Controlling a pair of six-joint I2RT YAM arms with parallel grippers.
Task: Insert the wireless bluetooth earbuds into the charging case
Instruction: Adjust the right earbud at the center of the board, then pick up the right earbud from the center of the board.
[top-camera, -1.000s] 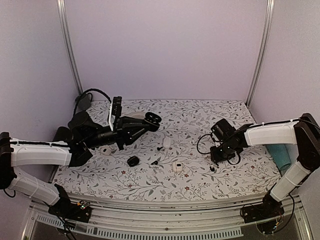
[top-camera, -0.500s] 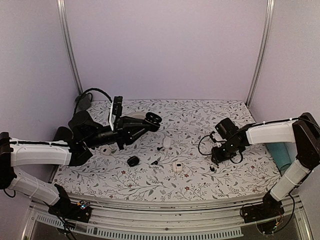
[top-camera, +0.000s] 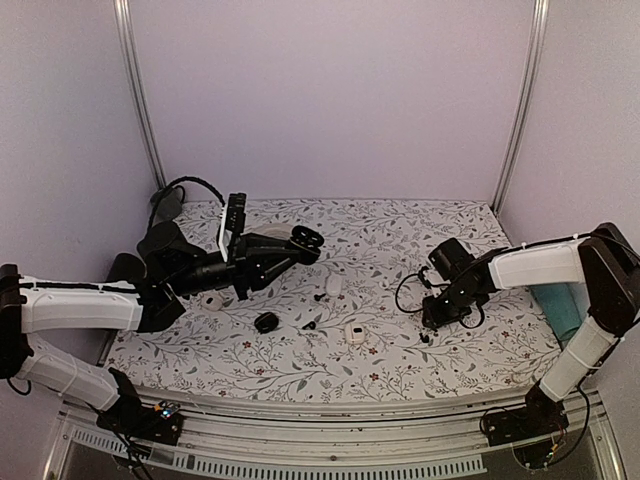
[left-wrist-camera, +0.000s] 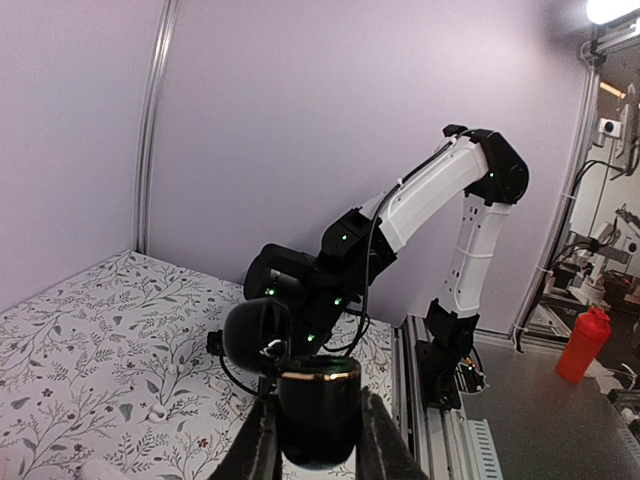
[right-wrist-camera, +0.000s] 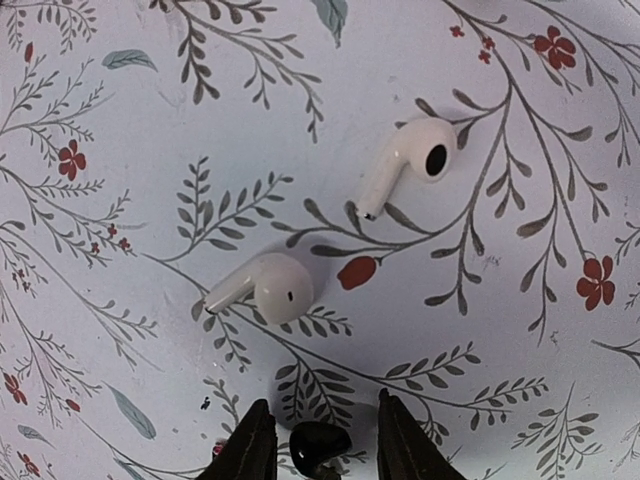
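My left gripper (left-wrist-camera: 318, 445) is shut on the black charging case (left-wrist-camera: 318, 405), which has a gold rim. Its lid (left-wrist-camera: 255, 335) hangs open, and it is held up above the back left of the table (top-camera: 302, 241). My right gripper (right-wrist-camera: 322, 408) points down at the table at the right (top-camera: 436, 318). Its fingers stand apart on either side of a glossy black earbud (right-wrist-camera: 320, 446), with a gap on each side. Another small black earbud (top-camera: 320, 296) lies near the table's middle.
Two white earbuds (right-wrist-camera: 275, 288) (right-wrist-camera: 415, 155) lie just beyond my right fingertips. A white case (top-camera: 355, 333), a white piece (top-camera: 334, 285), a black case (top-camera: 266, 322) and a small black piece (top-camera: 310, 324) lie mid-table. A teal object (top-camera: 565, 312) stands at the right edge.
My right arm has lowered and turned slightly over the same spot. The left arm has stayed put with the case.
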